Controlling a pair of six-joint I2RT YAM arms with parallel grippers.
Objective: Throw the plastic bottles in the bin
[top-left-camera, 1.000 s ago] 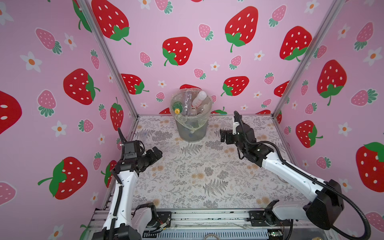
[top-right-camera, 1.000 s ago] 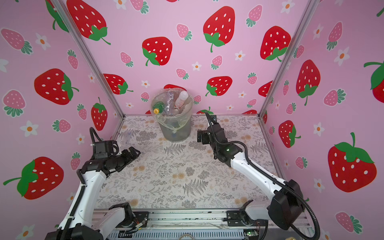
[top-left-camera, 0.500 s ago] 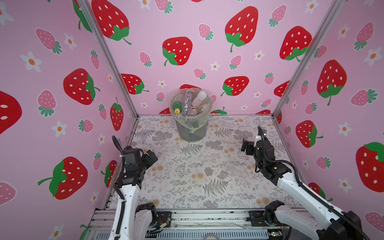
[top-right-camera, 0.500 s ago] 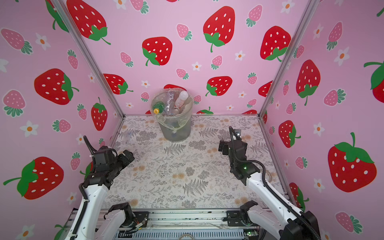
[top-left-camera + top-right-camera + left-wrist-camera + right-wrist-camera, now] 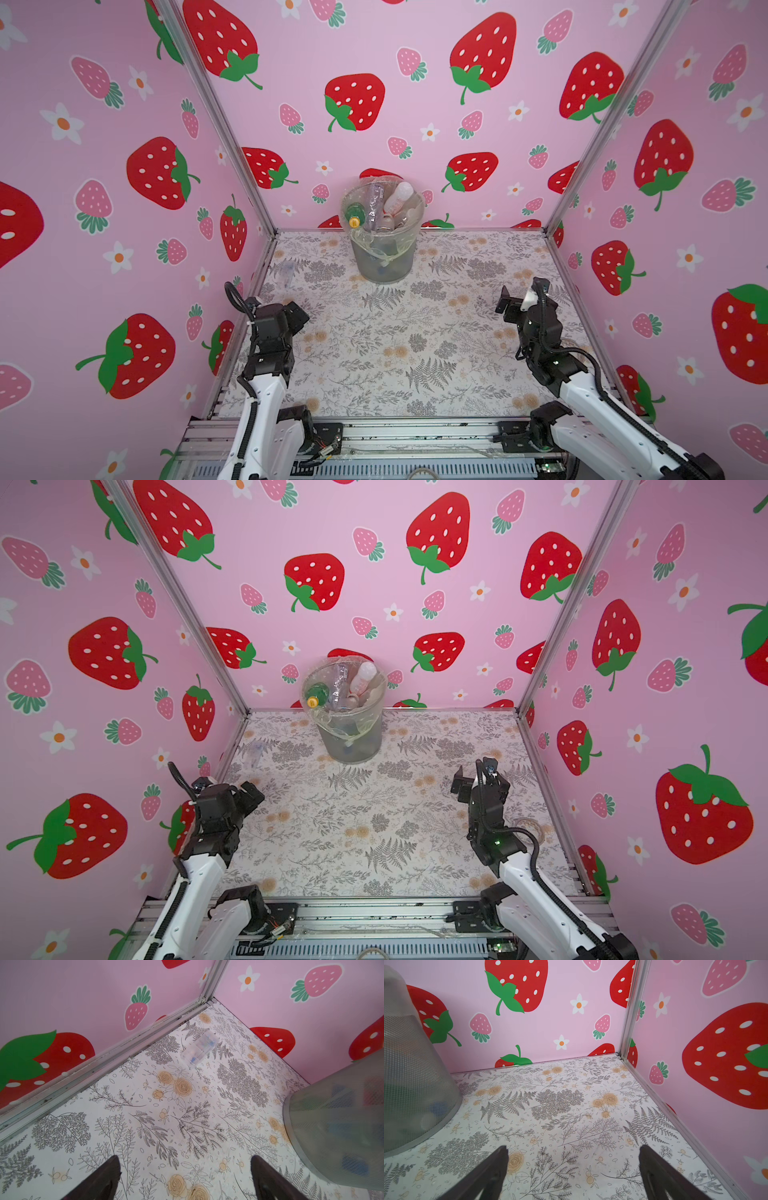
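Round grey translucent bin (image 5: 384, 266) with crinkled clear liner stands centre at the pink strawberry back wall (image 5: 395, 124), packed to the rim with plastic bottles (image 5: 376, 205); green bottle with yellow cap (image 5: 354, 217) on top. Jaws spread wide and empty on left gripper (image 5: 186, 1160) and right gripper (image 5: 574, 1148), both over the floral mat (image 5: 395, 332), well apart from the bin. Small clear plastic item with blue bits (image 5: 199, 1049) lies near the left wall, faint in both top views; bottle or not, cannot tell. Clear ring (image 5: 527, 828) beside the right arm shows in a top view only.

The left arm (image 5: 266, 399) and right arm (image 5: 582, 395) have white shells, black joints and wrist housings, black corrugated cables (image 5: 237, 298) alongside; a green light (image 5: 496, 843) glows on the right
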